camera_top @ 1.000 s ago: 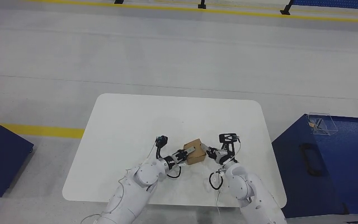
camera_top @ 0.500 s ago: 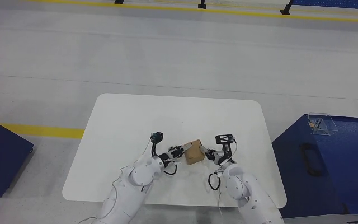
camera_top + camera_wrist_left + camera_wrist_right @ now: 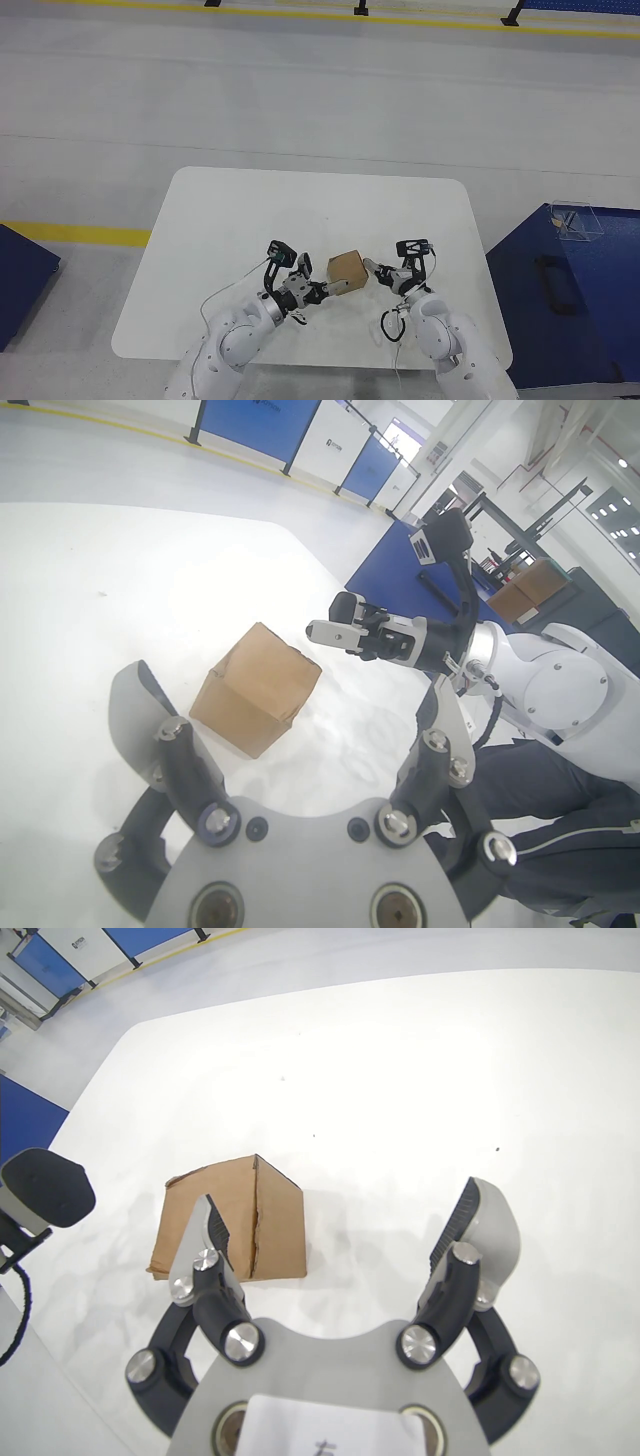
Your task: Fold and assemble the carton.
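A small brown carton [image 3: 347,268] stands on the white worktop [image 3: 250,210], in the near half and close to the middle, between the two arms. All its visible faces are closed. In the left wrist view the carton [image 3: 255,690] sits with one corner turned toward the camera, its top flat and its edges slightly crumpled. In the right wrist view the carton [image 3: 280,1233] shows a ragged vertical seam down the side facing that arm.

The left end effector [image 3: 320,282] hangs just beside the carton's left side with its fingers spread wide. From its own wrist the left end effector [image 3: 287,695] frames the carton, which lies ahead of the fingertips and apart from them.

The right end effector [image 3: 376,271] sits just beside the carton's right side, also spread wide and gripping nothing. In its own view the right end effector [image 3: 345,1195] has one finger [image 3: 212,1223] overlapping the carton, and I cannot tell whether it touches. The left wrist view shows the right end effector [image 3: 325,630] near the carton's far upper corner.

A dark blue cabinet [image 3: 570,290] stands on the floor to the right of the worktop
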You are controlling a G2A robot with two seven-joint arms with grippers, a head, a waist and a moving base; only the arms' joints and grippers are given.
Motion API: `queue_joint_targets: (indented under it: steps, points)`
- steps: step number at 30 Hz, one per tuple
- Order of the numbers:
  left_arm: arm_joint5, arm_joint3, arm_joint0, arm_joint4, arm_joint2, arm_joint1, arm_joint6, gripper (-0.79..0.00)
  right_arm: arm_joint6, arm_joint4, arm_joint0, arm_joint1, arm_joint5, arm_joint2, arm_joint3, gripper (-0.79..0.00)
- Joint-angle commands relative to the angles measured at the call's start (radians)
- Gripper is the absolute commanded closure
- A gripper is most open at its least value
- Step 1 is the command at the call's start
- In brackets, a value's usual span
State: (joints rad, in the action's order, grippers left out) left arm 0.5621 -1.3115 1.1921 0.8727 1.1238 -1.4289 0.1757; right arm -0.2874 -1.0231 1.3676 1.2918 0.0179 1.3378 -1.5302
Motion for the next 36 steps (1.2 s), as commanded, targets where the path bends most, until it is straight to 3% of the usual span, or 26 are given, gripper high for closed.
queue_joint_targets:
  steps: [1,3,5,12,17,22,30,31,33,36]
  points:
    - [0.001,0.000,0.000,0.000,0.000,0.000,-0.001,-0.785,0.004,0.005,0.004,0.000,-0.006,0.005,-0.002,-0.785]
    - [-0.034,0.001,-0.010,0.104,-0.010,0.004,-0.007,-0.785,0.011,0.015,0.007,0.000,-0.014,0.014,0.000,-0.785]
    - [0.016,0.024,-0.038,0.147,-0.023,0.006,-0.018,-0.785,0.019,0.025,0.006,0.000,-0.029,0.026,0.007,-0.785]
    - [0.143,0.141,-0.161,0.557,-0.088,0.024,-0.183,-0.785,0.004,0.091,-0.008,0.001,-0.078,0.064,0.039,-0.785]
    - [0.136,0.247,-0.242,0.647,-0.154,0.012,-0.299,-0.785,0.001,0.094,-0.009,0.001,-0.080,0.065,0.040,-0.785]
    - [0.042,0.336,-0.306,0.702,-0.233,-0.016,-0.306,-0.785,0.001,0.094,-0.009,0.001,-0.080,0.065,0.040,-0.785]
    - [0.036,0.461,-0.397,0.661,-0.309,-0.062,-0.295,-0.785,0.001,0.094,-0.009,0.001,-0.080,0.065,0.040,-0.785]
    - [0.041,0.471,-0.406,0.648,-0.311,-0.066,-0.294,-0.391,0.001,0.094,-0.009,0.001,-0.080,0.065,0.040,-0.785]
    - [0.037,0.485,-0.419,0.647,-0.320,-0.072,-0.294,-0.025,0.001,0.094,-0.009,0.001,-0.080,0.065,0.040,-0.785]
    - [0.033,0.507,-0.429,0.645,-0.330,-0.078,-0.295,0.000,0.001,0.094,-0.009,0.001,-0.080,0.065,0.040,-0.785]
